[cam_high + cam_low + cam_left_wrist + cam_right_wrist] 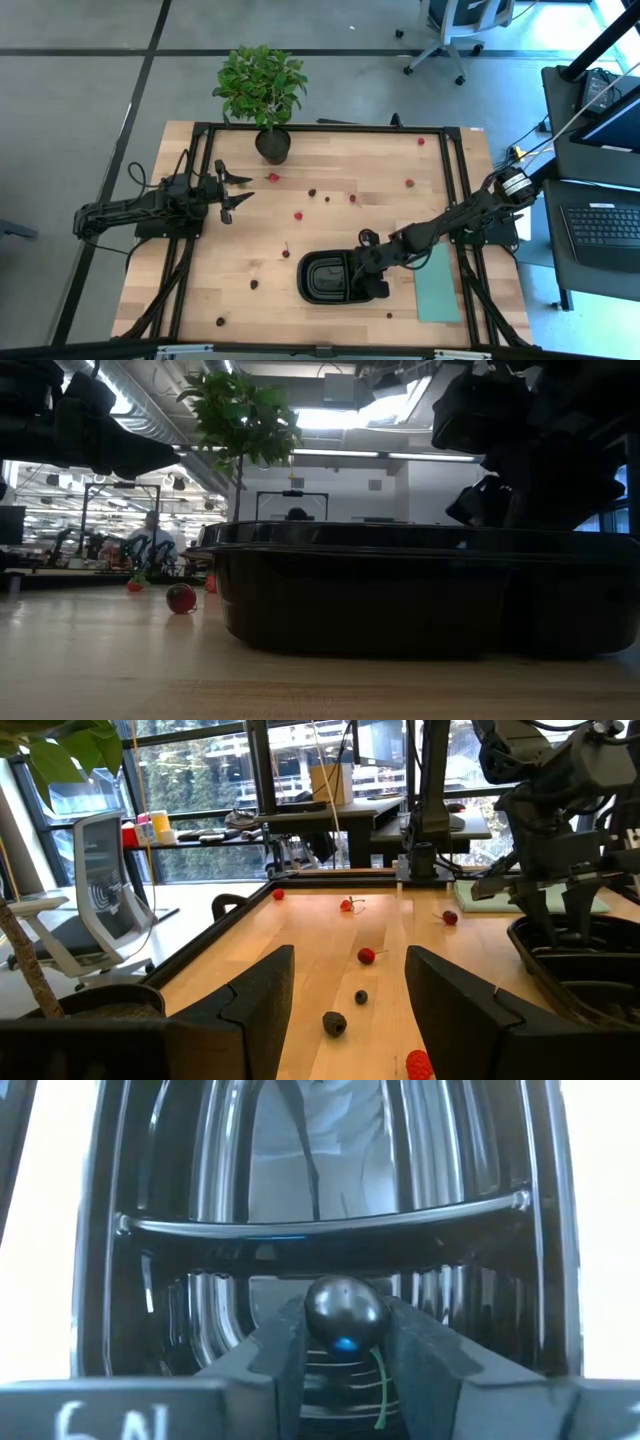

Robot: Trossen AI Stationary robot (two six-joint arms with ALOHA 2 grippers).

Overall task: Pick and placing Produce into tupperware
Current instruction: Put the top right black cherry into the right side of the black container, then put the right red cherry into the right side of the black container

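The black two-compartment tupperware (pixel 325 277) sits on the wooden table near its near edge and fills the low view (pixel 420 595). My right gripper (pixel 374 270) hangs over the container's right end, shut on a dark maroon berry (pixel 345 1310). Below it, the divider (pixel 320 1223) crosses the container. Other red and dark berries (pixel 298 214) lie scattered on the table. My left gripper (pixel 234 191) waits open at the table's left side beside the plant pot, with berries (pixel 367 956) lying ahead of it. My right gripper pinches the dark berry (pixel 345 1312) between its two fingers (pixel 285 1350), which come from above and point down. The berry is held low inside the container's right-hand compartment. A thin green stem (pixel 381 1380) trails back between the fingers.
A leafy potted plant (pixel 262 85) stands at the table's far edge, its pot (pixel 272 146) close to my left gripper. A flat pale teal rectangle (pixel 437 283) lies right of the container, under my right arm. A black frame runs along the table edges (pixel 330 128).
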